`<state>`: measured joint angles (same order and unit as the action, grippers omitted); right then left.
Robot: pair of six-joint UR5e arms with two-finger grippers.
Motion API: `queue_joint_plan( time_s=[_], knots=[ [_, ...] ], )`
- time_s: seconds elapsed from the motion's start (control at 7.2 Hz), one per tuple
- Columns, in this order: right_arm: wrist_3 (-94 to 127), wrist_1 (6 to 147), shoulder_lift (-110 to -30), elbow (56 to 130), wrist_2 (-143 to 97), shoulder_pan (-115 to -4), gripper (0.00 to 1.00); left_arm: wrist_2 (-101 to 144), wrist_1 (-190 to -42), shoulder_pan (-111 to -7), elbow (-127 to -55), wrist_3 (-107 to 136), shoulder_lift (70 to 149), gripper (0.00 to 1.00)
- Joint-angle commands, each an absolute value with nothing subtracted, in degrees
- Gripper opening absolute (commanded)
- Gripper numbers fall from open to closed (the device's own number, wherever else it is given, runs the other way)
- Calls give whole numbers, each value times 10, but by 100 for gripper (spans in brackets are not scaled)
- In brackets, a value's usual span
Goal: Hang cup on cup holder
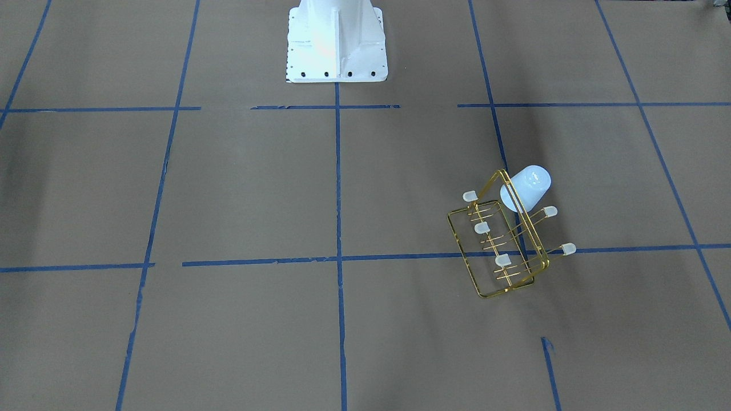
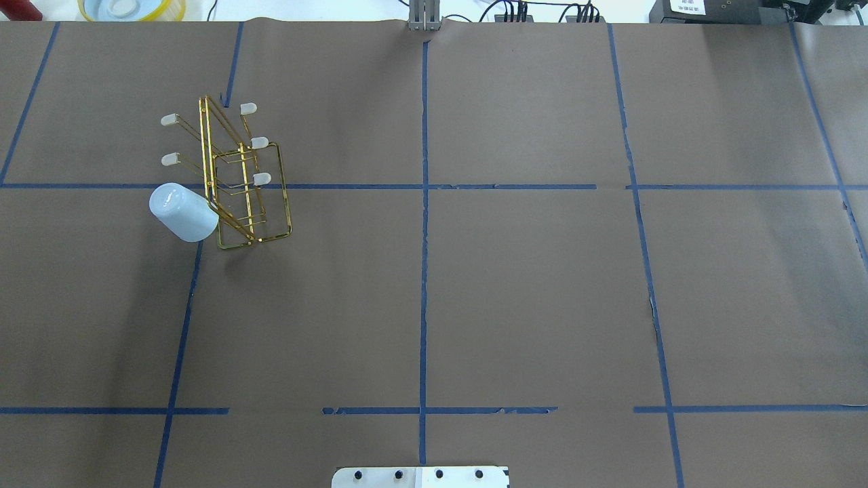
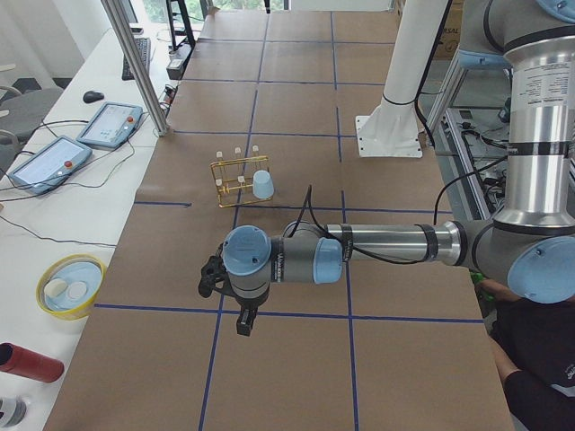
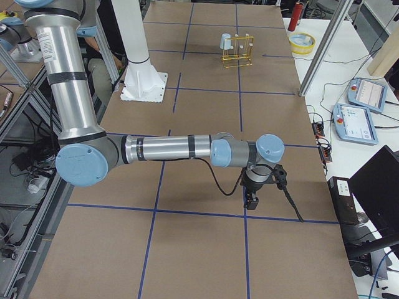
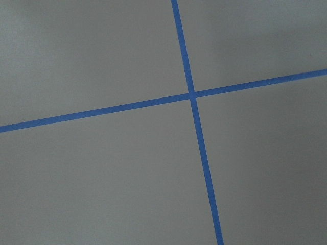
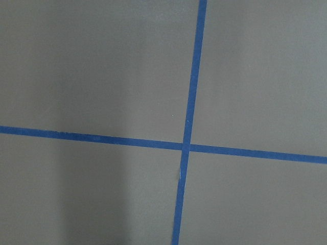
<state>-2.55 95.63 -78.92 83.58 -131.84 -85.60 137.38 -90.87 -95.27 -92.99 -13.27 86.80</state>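
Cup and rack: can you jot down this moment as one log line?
cup: upside down over one prong | cup holder: upright, five caps bare | left gripper: away from holder, jaws unreadable | right gripper: same

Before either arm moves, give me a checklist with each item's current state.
1. Pale blue cup on a prong: ok, it looks seated, tilted, on the end prong of the gold wire rack; five whitish caps show bare.
2. Rack upright on the table: ok.
3. Left gripper clear of the rack: ok.
4. Right gripper clear of the rack: ok.
5. Gripper jaws open or shut: cannot tell.
6. Wrist cameras on the cup: not ok, both show only taped table.
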Motion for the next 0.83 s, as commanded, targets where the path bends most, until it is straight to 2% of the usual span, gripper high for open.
queue_joint_plan(
  time_s=[0.0,0.69],
  knots=[
    [-25,956,-789,836,-1318,-856,100,1374,-909,-954,-930,-133,867,100],
    [-25,956,-789,836,-1318,-856,100,1374,-909,-961,-930,-133,868,100]
  ],
)
